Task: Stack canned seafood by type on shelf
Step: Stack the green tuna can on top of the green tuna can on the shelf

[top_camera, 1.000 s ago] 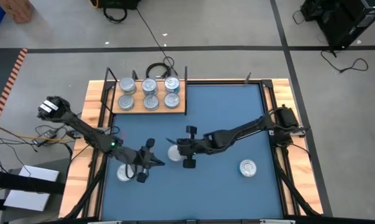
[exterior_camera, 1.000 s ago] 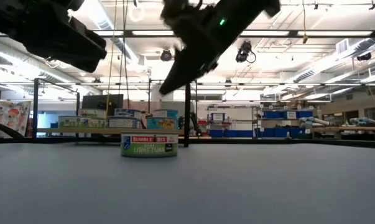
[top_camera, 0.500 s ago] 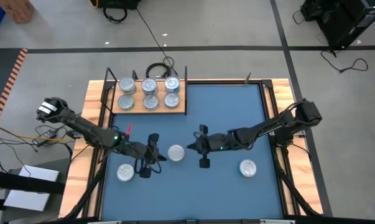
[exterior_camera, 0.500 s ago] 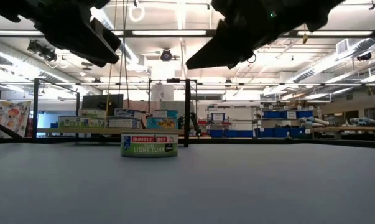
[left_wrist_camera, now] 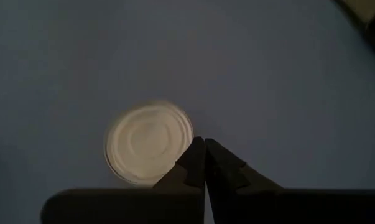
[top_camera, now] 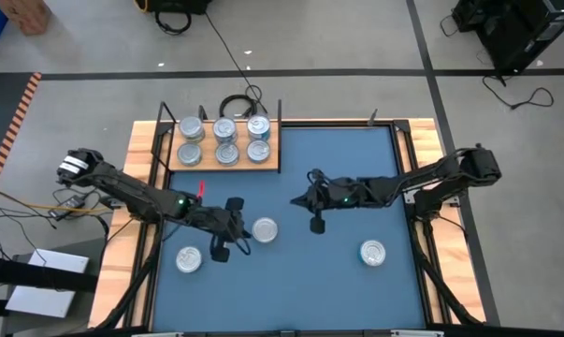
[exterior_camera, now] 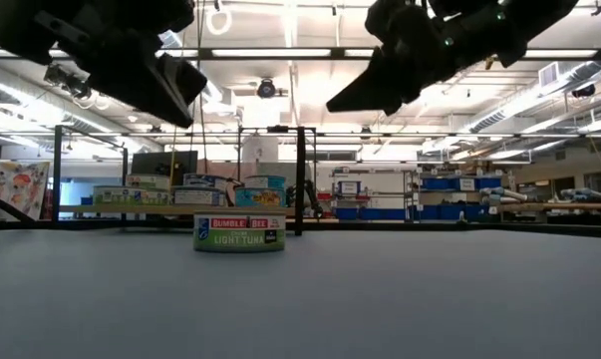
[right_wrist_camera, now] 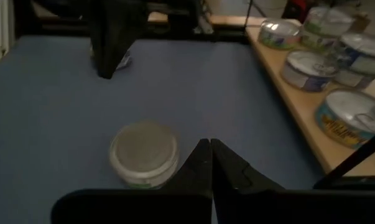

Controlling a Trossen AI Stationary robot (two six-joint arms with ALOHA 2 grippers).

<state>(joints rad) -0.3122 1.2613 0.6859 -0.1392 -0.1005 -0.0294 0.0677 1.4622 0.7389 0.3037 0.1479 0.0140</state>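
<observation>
We look down on a blue mat (top_camera: pixel 347 168) laid over a wooden table, with two dark robot arms reaching in from either side. The left gripper (top_camera: pixel 237 230) hangs above the middle of the mat, its two fingers pressed together and holding nothing. Just beside it sits a round silver tin (top_camera: pixel 264 229) with a shiny lid. From the left wrist camera we see this same tin (left_wrist_camera: pixel 148 150) from straight above, with the pinched fingertips (left_wrist_camera: pixel 193 165) crossing its edge in the picture.

The right gripper (top_camera: pixel 305 198) hovers near the centre of the mat, a little toward the shelf side, its fingers also shut and empty. Its wrist camera shows the tin (right_wrist_camera: pixel 143 154) on the mat ahead of it, and the shelf (right_wrist_camera: pixel 299 106) beyond.

The shelf (top_camera: pixel 270 165) is a light wooden board with thin black posts, at the mat's far left corner. Tins rest on it in two rows of three, the back row stacked two high. Two more tins lie loose on the mat: one (top_camera: pixel 189 259) near the left arm, one (top_camera: pixel 372 252) toward the right side.

From table height, the middle tin (exterior_camera: pixel 239 232) shows a label reading "Light Tuna".
</observation>
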